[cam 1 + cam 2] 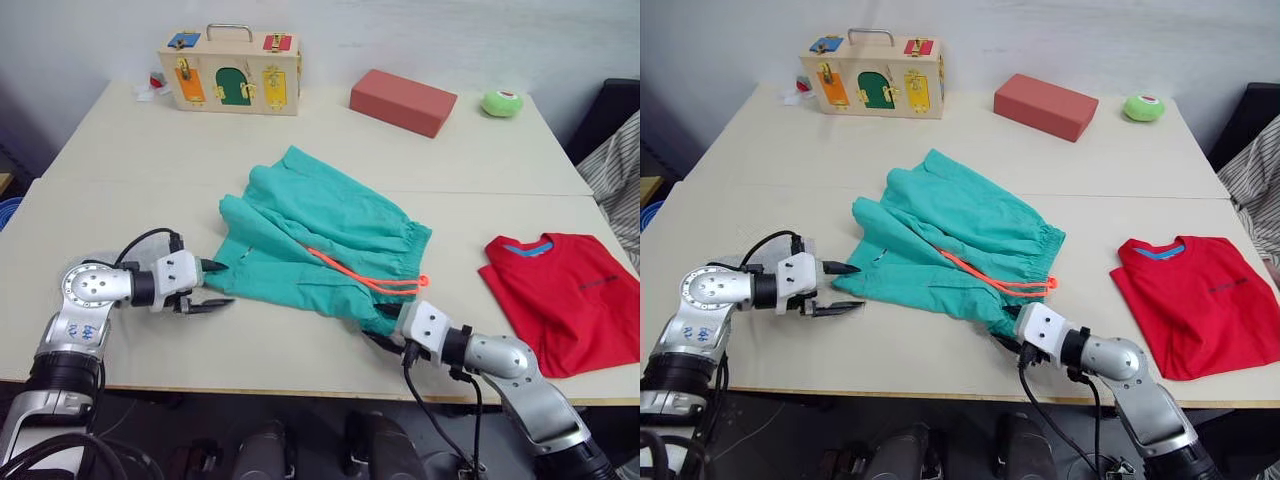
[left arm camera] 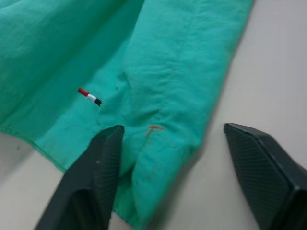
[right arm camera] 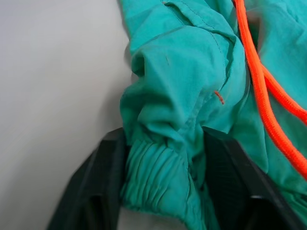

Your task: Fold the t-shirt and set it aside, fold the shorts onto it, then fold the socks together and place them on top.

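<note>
The teal shorts (image 1: 320, 240) lie crumpled at mid-table, their orange drawstring (image 1: 365, 277) trailing toward the waistband. My left gripper (image 1: 218, 284) is open at the shorts' left edge; one fingertip (image 2: 108, 143) rests on the hem and the other on bare table. My right gripper (image 3: 165, 139) is closing on the bunched elastic waistband at the shorts' near right corner (image 1: 385, 325). The red t-shirt (image 1: 565, 295) lies folded at the right of the table. A bit of light grey cloth (image 1: 790, 247) peeks out behind my left wrist; I cannot tell whether it is the socks.
A wooden latch box (image 1: 230, 72), a red block (image 1: 403, 101) and a small green round object (image 1: 502, 103) stand along the far table. A seam (image 1: 150, 182) joins the two tables. Striped cloth (image 1: 620, 170) hangs at the right edge.
</note>
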Tool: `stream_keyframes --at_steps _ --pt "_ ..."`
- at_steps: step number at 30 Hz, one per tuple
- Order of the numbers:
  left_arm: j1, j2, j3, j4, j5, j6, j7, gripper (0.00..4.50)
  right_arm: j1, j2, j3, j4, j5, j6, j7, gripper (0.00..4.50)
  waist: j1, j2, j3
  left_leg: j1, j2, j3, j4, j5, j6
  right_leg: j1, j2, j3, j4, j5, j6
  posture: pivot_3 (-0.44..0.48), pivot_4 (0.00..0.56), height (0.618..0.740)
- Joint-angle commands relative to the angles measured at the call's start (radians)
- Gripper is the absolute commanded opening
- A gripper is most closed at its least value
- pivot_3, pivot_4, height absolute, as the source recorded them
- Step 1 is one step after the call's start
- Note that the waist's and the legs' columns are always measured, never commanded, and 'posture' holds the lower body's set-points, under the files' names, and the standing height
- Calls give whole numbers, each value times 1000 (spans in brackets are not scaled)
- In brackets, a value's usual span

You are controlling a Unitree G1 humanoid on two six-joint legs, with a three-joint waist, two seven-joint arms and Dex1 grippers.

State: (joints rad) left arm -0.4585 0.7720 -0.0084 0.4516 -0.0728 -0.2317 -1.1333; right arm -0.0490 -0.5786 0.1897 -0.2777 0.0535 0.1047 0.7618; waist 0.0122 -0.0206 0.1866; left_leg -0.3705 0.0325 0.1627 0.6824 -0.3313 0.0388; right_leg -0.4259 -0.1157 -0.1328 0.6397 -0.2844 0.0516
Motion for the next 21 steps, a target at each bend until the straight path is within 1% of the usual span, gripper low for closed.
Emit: stream_keyframes --at_steps 1,3,4,5,7,10,12,13,16,18,20,21 --pt "1 10 -59 34 39 88 -34 2009 -17 -21 -13 12 -11 -57 17 957 0 2 -1 0 0 0 0 0 0 0 0 0 1 0 0 0 150 740" --pt "43 57 -87 -41 -11 170 -167 1389 -29 -52 -32 27 4 -84 54 276 -5 3 -2 1 0 0 0 0 0 0 0 0 1 0 0 0 150 740" --pt "58 74 -92 -72 -31 206 -207 1054 -34 -63 -40 34 10 -94 68 9 -11 3 -2 0 0 1 0 0 0 0 1 0 1 0 0 0 150 740" --pt "82 88 -80 -119 -72 238 -240 732 -40 -78 -56 45 28 -113 90 0 -15 3 -2 0 0 1 0 0 0 0 1 0 1 0 0 0 150 740" --pt "122 107 -51 -200 -141 308 -266 33 -46 -105 -80 65 66 -145 132 0 -26 4 -2 0 1 2 0 0 -1 -1 2 1 0 -1 0 0 150 740" --pt "249 163 30 -392 -279 419 -314 33 -16 -173 -136 87 191 -244 296 0 -41 5 -2 -1 2 2 -1 0 -1 -2 2 1 -1 -2 1 0 150 740" --pt "359 208 94 -519 -351 493 -329 33 21 -225 -181 114 235 -282 370 0 -41 3 0 -1 2 2 -2 -1 -1 -1 2 1 -2 -2 1 0 150 740" --pt "400 225 118 -562 -374 521 -330 33 33 -242 -196 126 247 -293 391 0 -40 2 0 -2 3 2 -2 -1 -1 -1 3 1 -3 -2 1 0 150 740" --pt "578 283 217 -691 -428 619 -323 33 115 -311 -258 168 310 -335 505 0 -37 3 0 -1 3 1 -1 -1 0 0 2 1 -5 -2 1 0 150 740" --pt "673 307 275 -745 -448 659 -319 33 154 -336 -292 174 358 -320 546 0 -36 3 1 0 2 0 -1 -2 0 1 2 1 -5 -2 1 0 150 740" --pt "746 334 327 -788 -467 702 -327 33 193 -369 -314 148 421 -252 580 0 -35 3 1 1 3 -1 -1 -3 -1 2 1 1 -5 -2 1 0 150 740" --pt "776 367 345 -808 -481 760 -335 33 195 -376 -322 143 434 -241 583 0 -33 3 1 0 3 -2 -1 -4 -1 2 1 1 -5 -2 1 0 150 740"
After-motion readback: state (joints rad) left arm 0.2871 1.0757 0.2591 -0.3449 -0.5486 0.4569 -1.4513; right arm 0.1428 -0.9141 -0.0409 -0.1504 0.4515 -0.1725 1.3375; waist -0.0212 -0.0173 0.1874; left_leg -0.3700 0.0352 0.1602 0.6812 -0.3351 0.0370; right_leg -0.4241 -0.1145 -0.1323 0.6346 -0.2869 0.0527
